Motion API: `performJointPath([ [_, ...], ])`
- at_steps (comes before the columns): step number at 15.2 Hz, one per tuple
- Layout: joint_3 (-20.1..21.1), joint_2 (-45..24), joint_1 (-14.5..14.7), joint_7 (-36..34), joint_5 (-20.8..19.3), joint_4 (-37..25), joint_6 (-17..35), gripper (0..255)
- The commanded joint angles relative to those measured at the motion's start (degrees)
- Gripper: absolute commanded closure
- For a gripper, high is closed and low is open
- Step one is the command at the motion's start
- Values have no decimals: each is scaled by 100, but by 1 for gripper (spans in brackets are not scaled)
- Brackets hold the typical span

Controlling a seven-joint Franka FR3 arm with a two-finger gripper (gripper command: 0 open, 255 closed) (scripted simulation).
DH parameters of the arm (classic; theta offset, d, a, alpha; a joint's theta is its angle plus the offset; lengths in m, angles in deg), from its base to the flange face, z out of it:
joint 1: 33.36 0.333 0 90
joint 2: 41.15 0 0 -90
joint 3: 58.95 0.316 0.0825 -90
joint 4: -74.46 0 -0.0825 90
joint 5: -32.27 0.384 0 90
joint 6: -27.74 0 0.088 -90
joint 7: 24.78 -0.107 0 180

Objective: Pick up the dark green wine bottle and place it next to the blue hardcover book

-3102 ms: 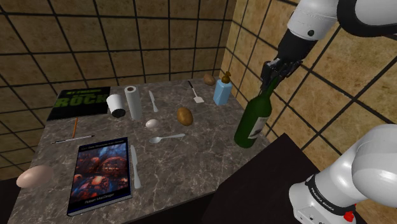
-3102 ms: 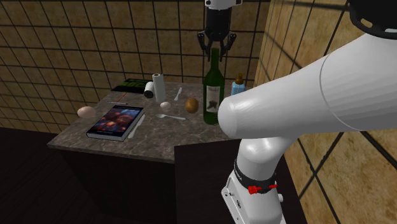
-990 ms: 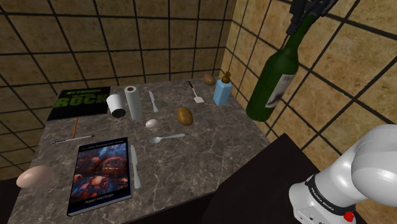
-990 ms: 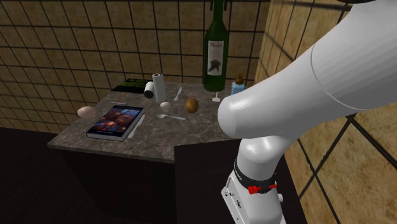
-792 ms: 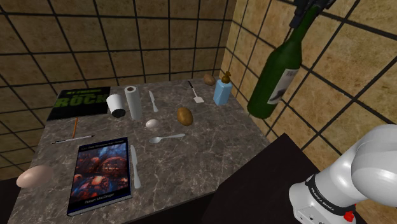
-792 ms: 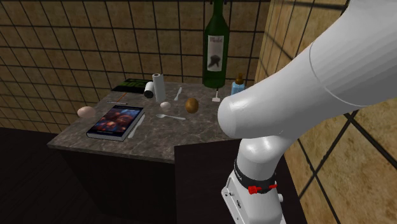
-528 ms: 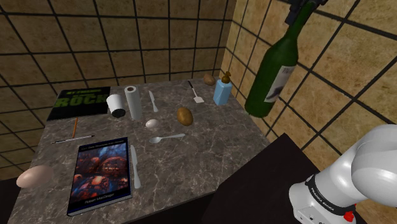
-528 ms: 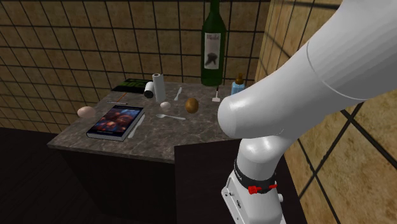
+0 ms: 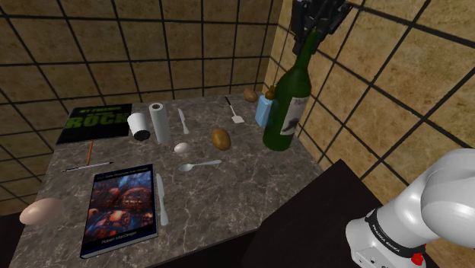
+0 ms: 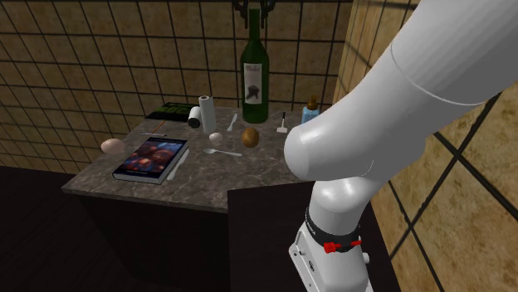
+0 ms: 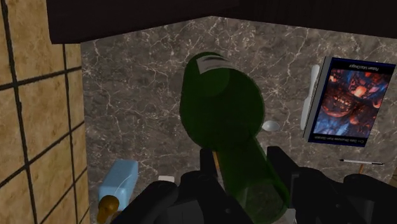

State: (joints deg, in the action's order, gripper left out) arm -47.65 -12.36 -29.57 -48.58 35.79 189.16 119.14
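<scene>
Two black fingers of my gripper clamp the neck of the dark green wine bottle. It leans over the marble counter, right of centre in the shoulder view; the blue book lies lower left, well apart.

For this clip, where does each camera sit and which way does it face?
Shoulder view: beside the stand, looking down over the marble counter; shows the arm's base and the claw on the wine bottle.
Second exterior view: behind the arm, facing across the counter to the tiled wall; the arm looms at its right.
Wrist view: on the hand, looking down along the bottle; both black fingers clasp its neck.
Shared: all show the bottle and the blue book.
</scene>
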Motion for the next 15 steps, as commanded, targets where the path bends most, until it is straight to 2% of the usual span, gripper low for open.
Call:
performJointPath([
  [1, 134, -249, 12, -142, 5, 51, 313, 255],
  [8, 605, -1278, 66, -693, -125, -58, 1223, 255],
  [15, 994, -2554, 166, -1332, -541, -544, 1939, 255],
])
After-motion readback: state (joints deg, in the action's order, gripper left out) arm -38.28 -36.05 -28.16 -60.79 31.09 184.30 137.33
